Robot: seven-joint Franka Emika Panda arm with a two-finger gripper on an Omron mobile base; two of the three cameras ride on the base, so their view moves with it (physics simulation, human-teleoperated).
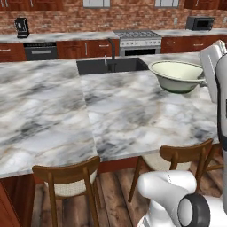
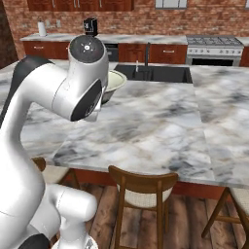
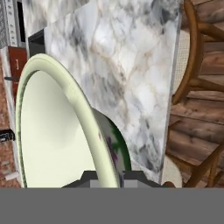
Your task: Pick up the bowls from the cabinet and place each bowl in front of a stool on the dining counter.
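Gripper (image 3: 109,175) was clamped on the rim of the pale-green bowl (image 1: 177,75), held above the dining counter (image 1: 133,111) at 2 o'clock; best lowered level at the edge before the stool (image 1: 186,155).

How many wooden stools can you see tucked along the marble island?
3. In the left base view, one wooden stool with a woven seat is lower left and another lower right; the right base view shows a third at its right edge. Others may be hidden.
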